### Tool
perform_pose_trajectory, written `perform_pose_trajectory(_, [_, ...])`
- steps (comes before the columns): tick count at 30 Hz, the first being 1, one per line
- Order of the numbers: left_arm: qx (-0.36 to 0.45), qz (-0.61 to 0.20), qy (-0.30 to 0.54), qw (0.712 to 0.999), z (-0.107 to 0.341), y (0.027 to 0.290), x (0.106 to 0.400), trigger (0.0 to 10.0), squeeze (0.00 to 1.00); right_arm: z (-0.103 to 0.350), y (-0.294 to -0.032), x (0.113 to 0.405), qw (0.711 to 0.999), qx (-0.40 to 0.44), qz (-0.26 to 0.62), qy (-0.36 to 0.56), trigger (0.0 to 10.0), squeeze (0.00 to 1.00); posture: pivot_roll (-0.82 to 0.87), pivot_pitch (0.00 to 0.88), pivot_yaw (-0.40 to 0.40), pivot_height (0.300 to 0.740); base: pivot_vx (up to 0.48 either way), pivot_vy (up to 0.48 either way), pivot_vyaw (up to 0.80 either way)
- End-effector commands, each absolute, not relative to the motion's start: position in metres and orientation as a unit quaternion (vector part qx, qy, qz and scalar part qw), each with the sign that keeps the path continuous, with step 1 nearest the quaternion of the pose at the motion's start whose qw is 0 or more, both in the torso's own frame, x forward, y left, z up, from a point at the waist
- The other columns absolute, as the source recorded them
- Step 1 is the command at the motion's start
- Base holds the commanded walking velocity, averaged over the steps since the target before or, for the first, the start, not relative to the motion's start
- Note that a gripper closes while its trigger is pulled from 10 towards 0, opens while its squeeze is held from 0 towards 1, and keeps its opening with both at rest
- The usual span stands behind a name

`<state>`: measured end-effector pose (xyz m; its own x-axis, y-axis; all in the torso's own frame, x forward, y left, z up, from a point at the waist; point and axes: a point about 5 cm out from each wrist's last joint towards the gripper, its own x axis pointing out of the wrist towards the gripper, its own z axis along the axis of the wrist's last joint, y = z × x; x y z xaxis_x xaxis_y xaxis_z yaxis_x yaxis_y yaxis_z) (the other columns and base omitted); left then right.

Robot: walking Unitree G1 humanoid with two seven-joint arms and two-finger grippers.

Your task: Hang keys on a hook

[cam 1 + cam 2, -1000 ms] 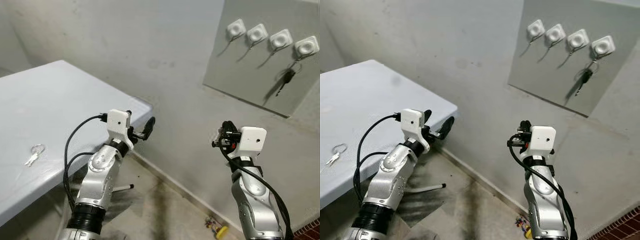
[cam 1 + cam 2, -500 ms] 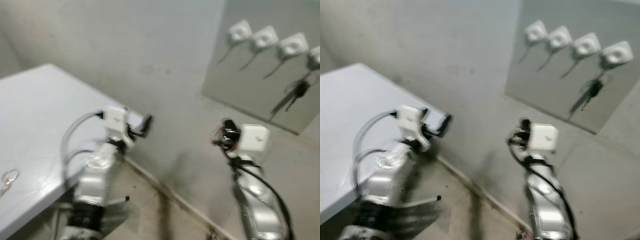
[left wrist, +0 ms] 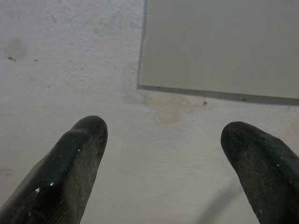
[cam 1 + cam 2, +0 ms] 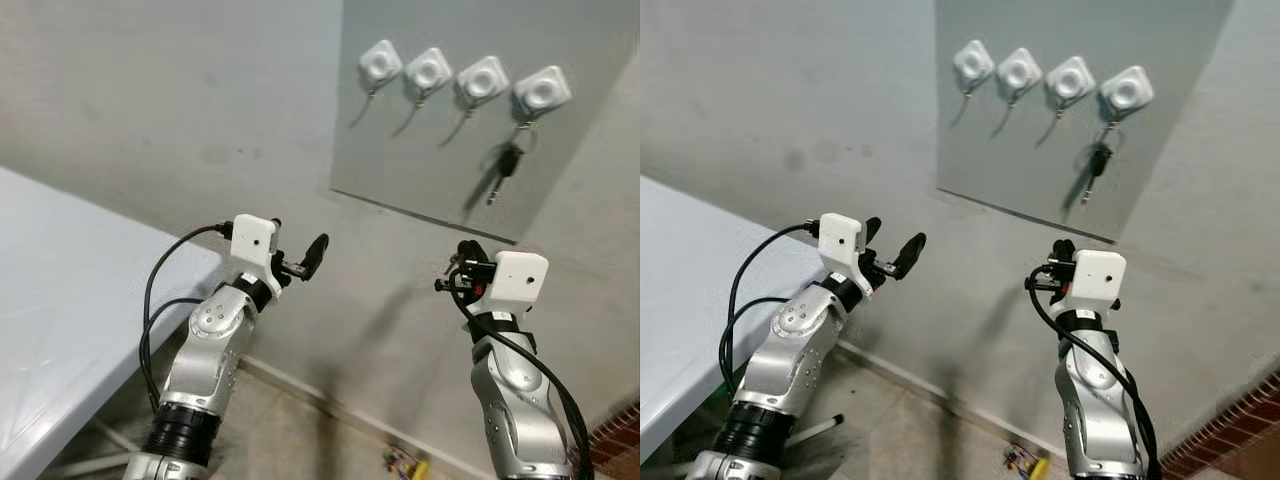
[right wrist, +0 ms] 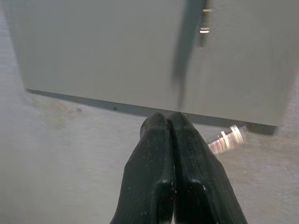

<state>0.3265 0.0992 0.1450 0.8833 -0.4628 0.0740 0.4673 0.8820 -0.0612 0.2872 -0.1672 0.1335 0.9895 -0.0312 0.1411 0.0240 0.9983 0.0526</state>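
Task status: judged well along. A bunch of keys [image 4: 503,165] already hangs from the fourth hook [image 4: 541,91], at the 3 o'clock end of the row. The right gripper [image 5: 174,122] pinches something small and metallic, apparently a key [image 5: 227,136] jutting out beside its tips; what exactly it is cannot be confirmed.
Remaining work: judged to be lifting the pinched item to one of the three free hooks [image 4: 428,70] and releasing it there.
Right gripper: fingers pressed together on the metallic item; aimed at the lower edge of the board [image 4: 1020,140], below the hanging keys.
Left gripper: fingers [image 3: 77,158] spread wide and empty; gripper [image 4: 300,262] held out toward the wall [image 4: 180,110], below the board's 7 o'clock corner.
Edges: the board's lower rim stands proud of the wall. The desk [image 4: 60,290] edge lies at 9 o'clock of the left arm.
Open room: bare wall between the two arms. The space from the right gripper up to the hooks, toward 12 o'clock, is unobstructed.
Caution: the hooks sit close together; approaching the third hook risks brushing the hanging keys.
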Motion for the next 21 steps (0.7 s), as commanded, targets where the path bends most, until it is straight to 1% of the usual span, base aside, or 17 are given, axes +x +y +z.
perform_pose_trajectory(1, [-0.032,-0.238,-0.034,0.97,0.151,0.102,0.328,10.0,0.0,0.14,-0.163,0.288,0.996,0.028,-0.005,-0.082,10.0,0.0,-0.01,0.0,-0.011,0.74,0.0,0.0,0.0])
perform_pose_trajectory(4, [-0.032,-0.244,-0.038,0.969,0.153,0.099,0.328,10.0,0.0,0.141,-0.161,0.289,0.996,0.031,0.001,-0.082,10.0,0.0,-0.01,0.0,-0.013,0.74,0.0,0.0,0.0])
perform_pose_trajectory(9, [-0.016,-0.278,-0.059,0.959,0.163,0.087,0.327,10.0,0.0,0.144,-0.161,0.294,0.996,0.025,0.014,-0.085,10.0,0.0,0.0,0.0,-0.019,0.74,0.0,0.0,0.0])
perform_pose_trajectory(10, [-0.004,-0.299,-0.068,0.952,0.168,0.08,0.327,10.0,0.0,0.148,-0.162,0.298,0.996,0.017,0.021,-0.09,10.0,0.0,0.0,0.0,-0.021,0.74,0.0,0.0,0.0])
perform_pose_trajectory(13, [0.0,-0.308,-0.074,0.948,0.175,0.074,0.329,10.0,0.0,0.153,-0.164,0.304,0.995,0.006,0.026,-0.094,10.0,0.0,0.0,0.0,-0.021,0.74,0.0,0.0,0.0])
perform_pose_trajectory(16, [0.002,-0.323,-0.093,0.942,0.188,0.067,0.33,10.0,0.0,0.161,-0.169,0.313,0.995,0.011,0.02,-0.097,10.0,0.0,-0.01,0.0,-0.022,0.74,0.0,0.0,0.0])
perform_pose_trajectory(17, [0.002,-0.328,-0.1,0.939,0.193,0.065,0.331,10.0,0.0,0.167,-0.171,0.319,0.995,0.002,0.017,-0.102,10.0,0.0,-0.01,0.0,-0.022,0.74,0.0,0.0,0.0])
perform_pose_trajectory(21, [0.001,-0.333,-0.111,0.936,0.203,0.063,0.333,10.0,0.0,0.179,-0.173,0.327,0.992,-0.019,0.019,-0.123,10.0,0.0,-0.01,0.0,-0.025,0.74,0.0,0.0,0.0])
